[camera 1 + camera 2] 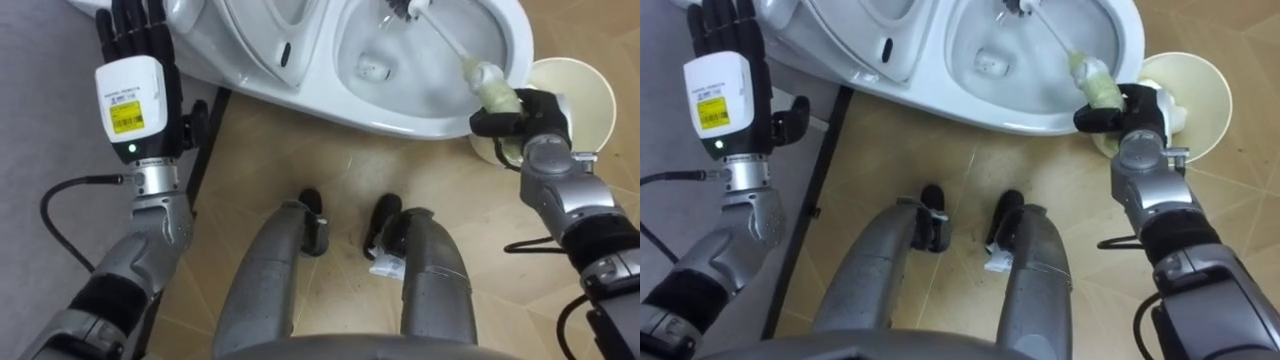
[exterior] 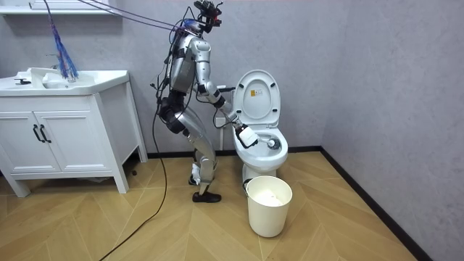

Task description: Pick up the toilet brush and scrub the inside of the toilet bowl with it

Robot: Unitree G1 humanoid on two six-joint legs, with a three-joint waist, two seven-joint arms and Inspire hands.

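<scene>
Robot stands bent over the toilet [image 1: 400, 125]. Right robot hand [image 1: 522, 112] is curled round the handle of the toilet brush [image 1: 488, 84], with the brush head down inside the bowl. Left robot hand [image 1: 135, 40] has straight fingers, held off the toilet's left side. The sticker [image 2: 254, 92] on the raised lid has print too small to read. White bin [image 2: 269, 205] stands just beside the toilet.
</scene>
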